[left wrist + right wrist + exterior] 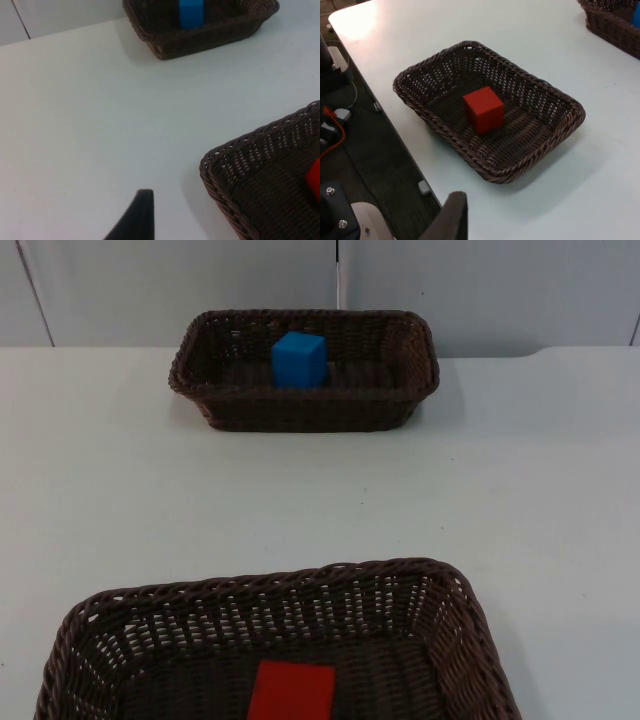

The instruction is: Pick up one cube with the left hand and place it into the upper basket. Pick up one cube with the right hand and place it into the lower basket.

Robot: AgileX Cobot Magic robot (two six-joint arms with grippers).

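The blue cube sits upright on the floor of the upper basket, the far one that stands close to the grey partition wall. It rests a little left of the basket's middle, apart from the woven walls. The red cube lies in the lower basket, the near one at the tabletop's near edge, roughly central on the weave and touching no wall. Each cube in its own basket is the arrangement the task asks for, so by my reading both placements are done and nothing is left to carry.

The two baskets stand well apart, with bare white tabletop between them.

The left tool hangs over open tabletop just left of the lower basket, with the upper basket far ahead of it; whether it is open or closed I cannot tell. The right tool hangs beyond the tabletop's near edge, looking back over the lower basket; its state I cannot tell either. Neither carries a cube, and both look to be waiting clear of the baskets.
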